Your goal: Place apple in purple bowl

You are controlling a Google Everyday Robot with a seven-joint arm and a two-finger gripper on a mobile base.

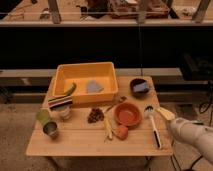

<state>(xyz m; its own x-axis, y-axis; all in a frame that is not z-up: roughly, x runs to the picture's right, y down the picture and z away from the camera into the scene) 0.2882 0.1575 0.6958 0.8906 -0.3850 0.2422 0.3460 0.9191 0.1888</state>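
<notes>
The apple [121, 132] is small and orange-red and lies on the wooden table [80, 145], just in front of the larger orange-red bowl [128, 115]. The purple bowl [139, 87] is dark and holds a bluish-grey item. It stands at the back right of the table, behind the orange-red bowl. My gripper [164, 113] comes in from the lower right on a white arm [192, 135]. Its yellowish tip hovers over the table's right edge, right of the apple and in front of the purple bowl. It holds nothing that I can see.
A yellow bin [86, 75] at the back holds a green item and a grey item. Dark grapes [95, 115] lie left of the orange-red bowl. A white utensil [153, 127] lies along the right side. A green cup [42, 116], a metal cup [50, 130] and a striped item [61, 103] stand at the left.
</notes>
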